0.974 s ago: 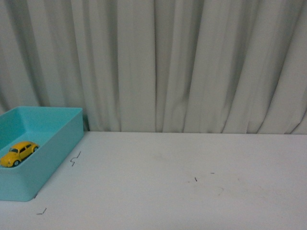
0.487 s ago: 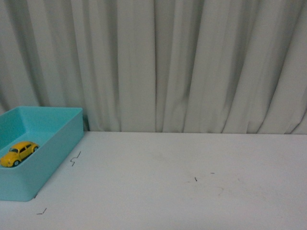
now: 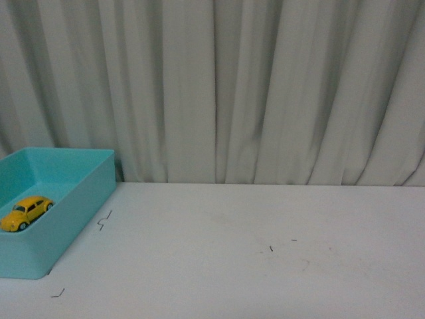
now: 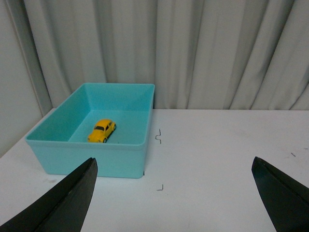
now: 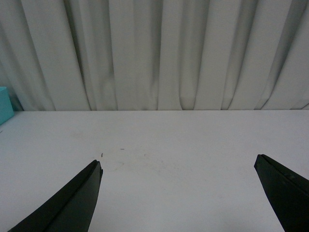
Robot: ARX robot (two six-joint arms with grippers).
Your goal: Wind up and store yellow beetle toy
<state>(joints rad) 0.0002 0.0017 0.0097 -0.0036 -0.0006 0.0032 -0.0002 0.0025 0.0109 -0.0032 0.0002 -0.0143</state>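
Observation:
The yellow beetle toy (image 3: 26, 212) rests on its wheels inside the teal bin (image 3: 80, 199) at the left of the white table. The left wrist view shows the same toy (image 4: 102, 130) on the floor of that bin (image 4: 123, 151). My left gripper (image 4: 174, 166) is open, well back from the bin, its black fingers (image 4: 63, 200) wide apart with nothing between them. My right gripper (image 5: 177, 164) is open too, over bare table, and its fingers (image 5: 72, 203) hold nothing. Neither arm appears in the front view.
A pale pleated curtain (image 3: 252, 93) hangs along the table's back edge. Small black corner marks (image 3: 104, 220) lie on the table beside the bin. A sliver of the bin (image 5: 5, 104) shows in the right wrist view.

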